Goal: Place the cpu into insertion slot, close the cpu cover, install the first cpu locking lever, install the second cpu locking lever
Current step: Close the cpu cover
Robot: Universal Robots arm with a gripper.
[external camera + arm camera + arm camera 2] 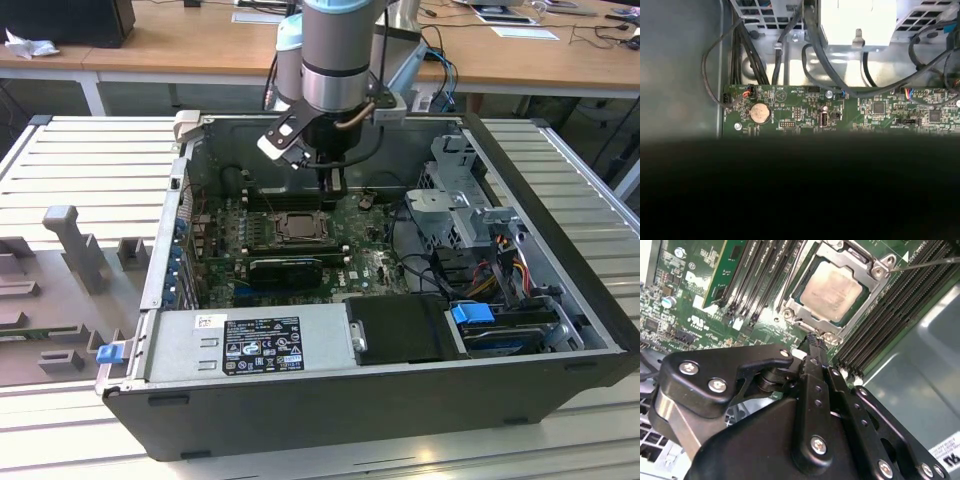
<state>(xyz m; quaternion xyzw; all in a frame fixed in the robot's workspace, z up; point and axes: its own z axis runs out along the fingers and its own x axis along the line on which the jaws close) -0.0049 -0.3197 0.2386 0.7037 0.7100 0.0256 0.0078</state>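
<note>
Wooden desks [200, 45] stood across the far side of the room, and in front of them a ribbed metal tabletop [90, 160] carried an open computer case [400, 400] lying on its side. Grey fixture blocks [70, 250] sat on the tabletop to the exterior view's left of the case. The arm [340, 50] reached down from above into the far half of the case. A silver power supply [250, 345] lay along the near wall, and beyond it the green motherboard [370, 265] covered the floor of the case. The insertion slot [300, 226] sat near the middle of the board, with long black memory slots [755, 280] on either side of it in the second wrist view. The cpu cover [869, 292] lay flat over the slot, and the cpu [832, 286] showed through its window, seated in the slot. A thin metal rod [930, 262] ran out from one corner of the cover. The end effector [812, 340] hung with its tip just beside the edge of the cover, on the far side of the slot [331, 185]; it was pressed together. In the first wrist view a coin battery [760, 113] sat near the board's edge below dark cables [815, 50].
</note>
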